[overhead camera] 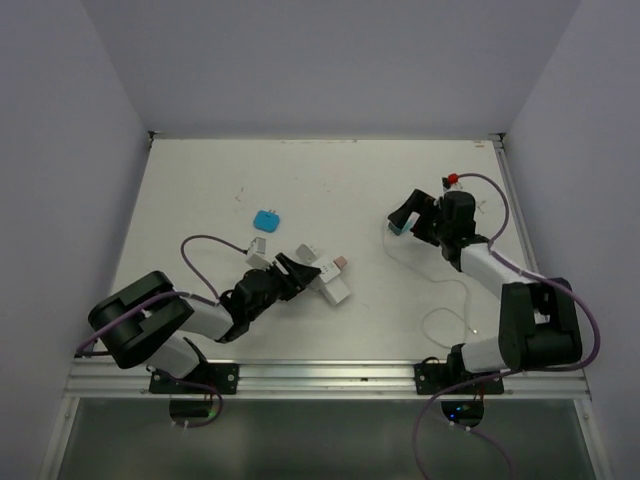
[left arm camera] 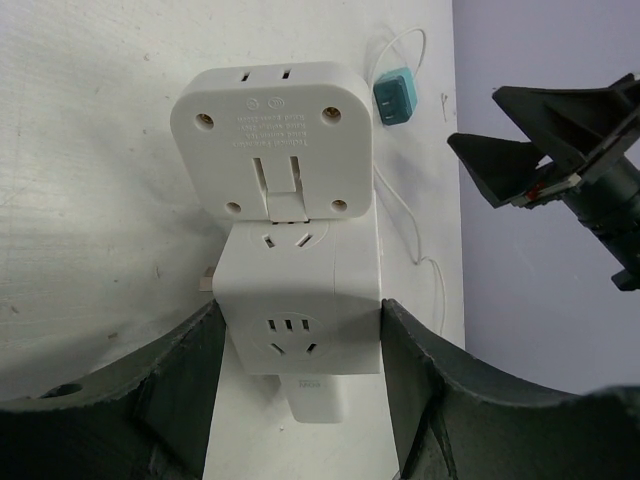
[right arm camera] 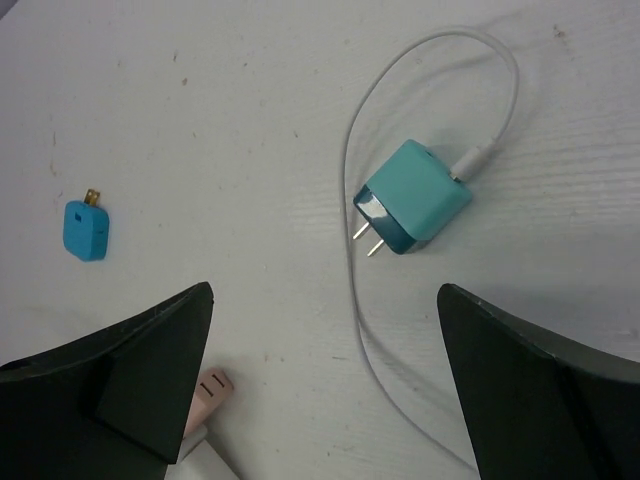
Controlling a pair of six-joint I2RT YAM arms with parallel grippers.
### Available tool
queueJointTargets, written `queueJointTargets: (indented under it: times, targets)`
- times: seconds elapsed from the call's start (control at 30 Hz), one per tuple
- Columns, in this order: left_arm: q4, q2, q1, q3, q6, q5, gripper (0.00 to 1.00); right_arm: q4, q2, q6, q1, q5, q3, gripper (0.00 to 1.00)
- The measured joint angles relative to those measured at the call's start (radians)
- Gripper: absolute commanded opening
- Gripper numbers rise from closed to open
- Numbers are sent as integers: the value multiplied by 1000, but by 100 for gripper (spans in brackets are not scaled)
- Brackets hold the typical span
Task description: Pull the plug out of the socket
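Already clear of the socket [left arm camera: 300, 300], the teal charger plug [right arm camera: 415, 205] lies on its side on the white desk [overhead camera: 200, 180] with its prongs bare. My right hand [right arm camera: 325, 300] hangs above it, both fingers spread wide and nothing between them. The plug is free rather than held, and I judge the pull itself done. My left hand [left arm camera: 302, 335] is clamped on the socket, one dark finger pressed to each flank of the white cube. I take that grip as a brace, pinning the block so it cannot slide. The socket sits left of centre on the desk, near my left arm.

The left wrist view alone shows what the cube carries. A flat white adapter [left arm camera: 272, 130] is seated against its far face, with its label and screw holes towards the lens. The edge of a pink plug shows at the cube's left side, and empty slot outlets face the camera.

The right wrist view alone shows the plug's two blades and the white cable [right arm camera: 440, 40] looping from its tail. It also catches a small blue adapter [right arm camera: 85, 228] lying off on its own and a pink plug tip [right arm camera: 208, 395] at the frame's lower edge.

Only the overhead view puts both arms on one desk, with the plug on the right half and the socket on the left, well apart.
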State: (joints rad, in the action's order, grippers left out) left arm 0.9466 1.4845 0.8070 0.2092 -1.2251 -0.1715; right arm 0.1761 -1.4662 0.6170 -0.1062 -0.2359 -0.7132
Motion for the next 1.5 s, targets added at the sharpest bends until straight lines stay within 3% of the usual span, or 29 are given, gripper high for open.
queueJointTargets:
  times: [0.07,0.2,0.37,0.77,1.37,1.5]
  targets:
    - [6,4,-1,0,0,3,15,-34,76,-21,0,24,18,99]
    - [11,5,-2,-3,-1,7,33,-102,220,-63,0,58,61,99]
    - [31,5,-2,-16,-4,12,45,-175,358,-88,0,60,119,99]
    - [90,53,-2,-27,-11,37,82,-262,553,-130,-15,-74,219,99]
    - [132,98,33,-29,-3,47,99,-273,563,-167,-169,-97,259,99]
    - [152,109,42,-27,1,45,100,-274,562,-172,-171,-97,265,99]
